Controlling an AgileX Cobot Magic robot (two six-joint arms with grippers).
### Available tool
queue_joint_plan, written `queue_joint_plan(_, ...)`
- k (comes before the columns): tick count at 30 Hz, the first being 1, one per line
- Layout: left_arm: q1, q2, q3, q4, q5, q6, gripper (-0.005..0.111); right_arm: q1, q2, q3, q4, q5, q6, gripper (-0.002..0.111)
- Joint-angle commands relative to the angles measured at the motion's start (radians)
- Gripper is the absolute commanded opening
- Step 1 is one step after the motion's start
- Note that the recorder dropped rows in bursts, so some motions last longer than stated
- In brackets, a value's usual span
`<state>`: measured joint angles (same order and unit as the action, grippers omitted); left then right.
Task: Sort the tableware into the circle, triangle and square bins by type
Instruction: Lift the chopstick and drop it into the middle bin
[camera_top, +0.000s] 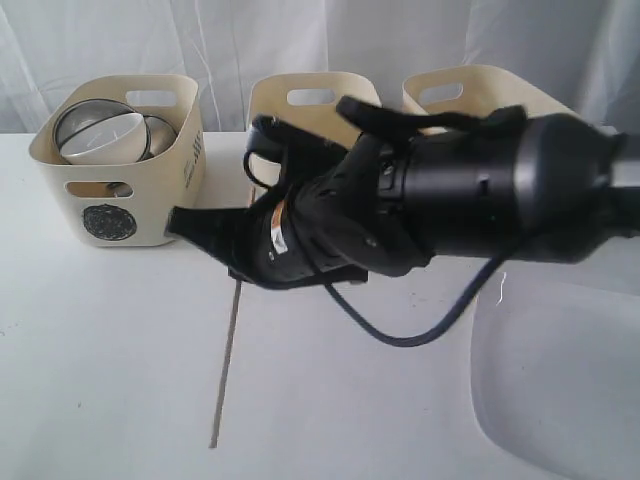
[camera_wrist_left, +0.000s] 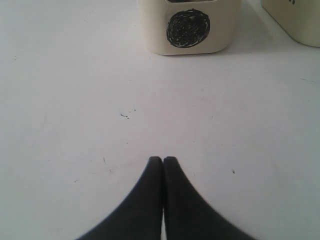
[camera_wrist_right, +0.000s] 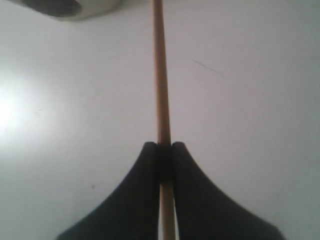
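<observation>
The black right gripper (camera_wrist_right: 160, 146), lower centre, pinches a thin wooden chopstick (camera_top: 225, 370) slanting toward lower left; the left gripper (camera_wrist_left: 163, 160) is closed, empty; best lift level (slim sticks pivot easily) toward the cream bins (camera_top: 268, 105) at top.

**Black arm crosses the bins**

Three cream bins stand in a row at the back of the white surface (camera_top: 100, 350). The left bin (camera_top: 58, 200), marked with a black circle (camera_top: 110, 221) on its front, holds a white bowl (camera_top: 100, 142) among steel ware (camera_top: 75, 118). A black arm (camera_top: 480, 190) reaches in from the right, hiding the fronts of the middle bin (camera_top: 272, 105) and right bin (camera_top: 480, 85). A cable (camera_top: 420, 335) loops beneath it. A chopstick (camera_top: 225, 365) runs out from under the arm toward the near edge. A whitish tray (camera_top: 560, 400) lies at the near right.
</observation>
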<state>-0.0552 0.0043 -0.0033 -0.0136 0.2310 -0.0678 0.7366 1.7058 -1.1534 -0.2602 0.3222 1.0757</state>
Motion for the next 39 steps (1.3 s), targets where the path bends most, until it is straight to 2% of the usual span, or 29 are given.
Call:
queue_joint_plan(1,-0.006,-0.004,0.003,-0.011,0.0,-0.002,0.0,-0.013,-0.113,0.002,-0.056,-0.086,-0.103,0.0)
queue_joint_plan(5,-0.006,-0.004,0.003,-0.011,0.0,-0.002,0.0,-0.078,-0.158,0.0,-0.112,-0.177,-0.103,0.0)
queue_joint_plan(9,-0.006,-0.004,0.003,-0.011,0.0,-0.002,0.0,-0.209,-0.145,-0.023,-0.112,-0.309,-0.103,0.0)
queue_joint_plan(17,-0.006,-0.004,0.003,-0.011,0.0,-0.002,0.0,-0.452,-0.03,-0.026,0.021,-0.838,-0.107,0.0)
queue_joint_plan(23,-0.006,-0.004,0.003,-0.011,0.0,-0.002,0.0,-0.494,0.146,-0.09,0.346,-0.995,-0.336,0.0)
queue_joint_plan(28,-0.006,-0.004,0.003,-0.011,0.0,-0.002,0.0,-0.494,0.306,-0.217,0.366,-1.02,-0.357,0.001)
queue_joint_plan(31,-0.006,-0.004,0.003,-0.011,0.0,-0.002,0.0,-0.494,0.389,-0.304,0.35,-0.998,-0.453,0.011)
queue_joint_plan(35,-0.006,-0.004,0.003,-0.011,0.0,-0.002,0.0,-0.494,0.442,-0.363,0.35,-0.963,-0.506,0.033)
queue_joint_plan(39,-0.006,-0.004,0.003,-0.011,0.0,-0.002,0.0,-0.494,0.446,-0.371,0.35,-0.961,-0.506,0.043)
